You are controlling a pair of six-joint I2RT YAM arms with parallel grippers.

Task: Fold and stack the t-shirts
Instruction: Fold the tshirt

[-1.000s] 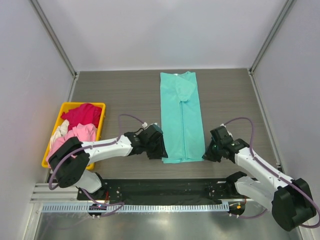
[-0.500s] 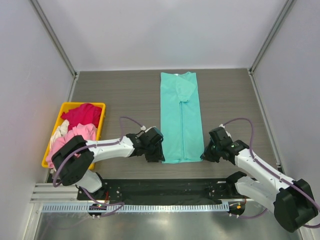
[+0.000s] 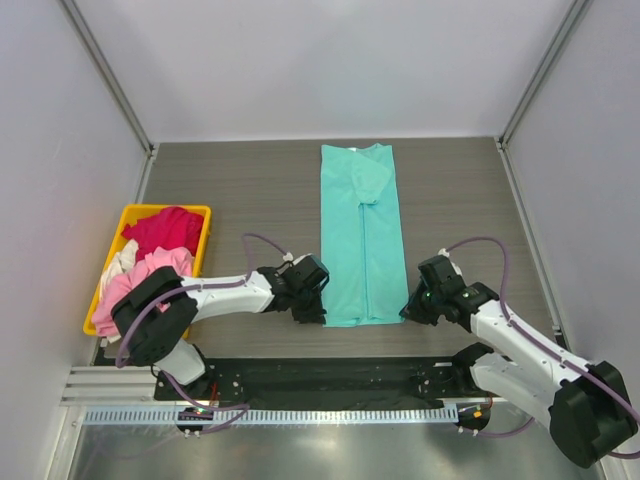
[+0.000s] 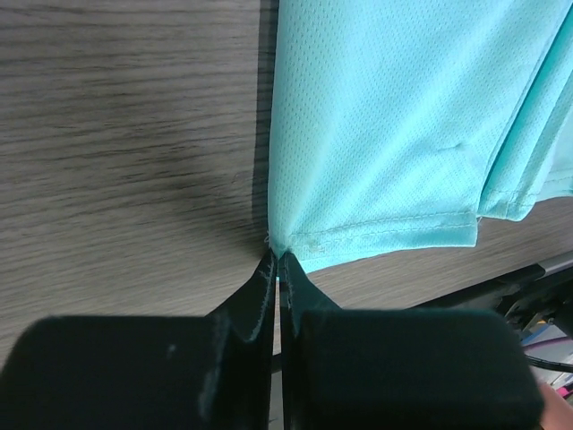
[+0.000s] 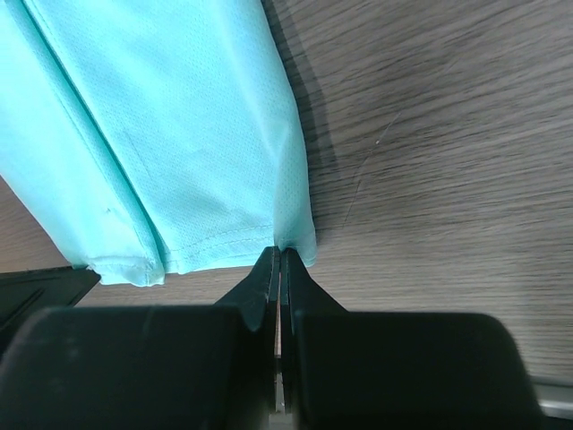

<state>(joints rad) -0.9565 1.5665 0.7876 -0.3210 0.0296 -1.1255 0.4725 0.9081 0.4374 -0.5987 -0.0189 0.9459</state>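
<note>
L gripper [image 4: 276,258], half open 1 s ago, now pinched shut on teal t-shirt [image 3: 362,240] hem corner at 7 o'clock. R gripper [image 5: 278,254] unchanged, clamped on 5 o'clock corner.

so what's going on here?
Both arms are working on the teal t-shirt, which lies on the table folded into a long strip. The left gripper is shut on its near left hem corner and the right gripper on its near right corner. Nothing is lifted yet. The red shirt and pink shirt sit bunched in the yellow bin on the left, and no stack has been started.
</note>
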